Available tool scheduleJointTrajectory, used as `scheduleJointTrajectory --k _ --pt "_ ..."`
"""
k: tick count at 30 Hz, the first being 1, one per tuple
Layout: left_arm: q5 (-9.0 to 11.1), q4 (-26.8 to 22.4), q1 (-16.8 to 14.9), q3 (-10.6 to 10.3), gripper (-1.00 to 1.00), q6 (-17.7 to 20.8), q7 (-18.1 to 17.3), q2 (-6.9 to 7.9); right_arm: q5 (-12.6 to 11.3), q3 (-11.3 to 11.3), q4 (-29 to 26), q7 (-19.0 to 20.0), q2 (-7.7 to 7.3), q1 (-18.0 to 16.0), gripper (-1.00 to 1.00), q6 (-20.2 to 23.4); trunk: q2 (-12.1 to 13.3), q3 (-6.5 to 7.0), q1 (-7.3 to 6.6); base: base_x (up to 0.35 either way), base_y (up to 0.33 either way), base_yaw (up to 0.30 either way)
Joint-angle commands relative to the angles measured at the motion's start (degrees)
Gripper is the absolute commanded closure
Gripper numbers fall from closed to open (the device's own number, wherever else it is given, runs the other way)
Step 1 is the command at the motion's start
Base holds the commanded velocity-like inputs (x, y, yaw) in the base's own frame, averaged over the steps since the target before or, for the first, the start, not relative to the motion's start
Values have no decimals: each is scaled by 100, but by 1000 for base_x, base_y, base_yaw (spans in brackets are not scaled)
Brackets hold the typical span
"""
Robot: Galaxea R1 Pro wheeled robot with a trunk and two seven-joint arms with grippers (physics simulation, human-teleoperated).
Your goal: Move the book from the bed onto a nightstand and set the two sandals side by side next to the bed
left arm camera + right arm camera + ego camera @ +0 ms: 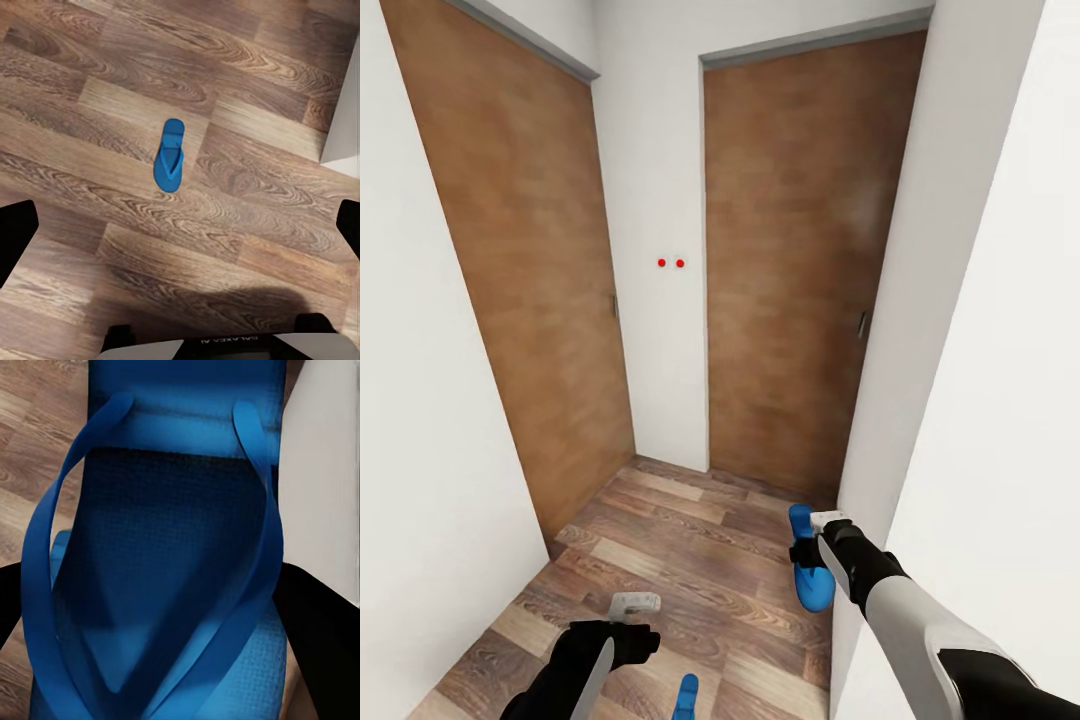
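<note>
Here, you face two brown doors over wood floor. Two blue sandals: one pinched in your right gripper by the wall, straps up; the other lies flat on the floor beneath your left gripper, fingers spread wide, holding nothing.

white walls, two wooden doors, plank floor.

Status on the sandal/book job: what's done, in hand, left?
Done: nothing visibly placed. In hand: right gripper holds one blue sandal in a hallway facing two wooden doors. Left: second sandal lies on the wood floor; left gripper empty.
</note>
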Motion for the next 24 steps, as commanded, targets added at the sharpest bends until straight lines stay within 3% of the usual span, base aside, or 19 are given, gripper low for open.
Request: scheduleJointTrajectory --k 1,24 --pt "53 -6 -1 -9 -100 23 46 1 46 -48 -8 3 7 0 100 23 -4 -3 3 36 -93 0" --pt "77 -6 -1 -9 -100 18 42 0 46 -48 -1 3 9 0 100 15 -4 -3 3 10 -9 0"
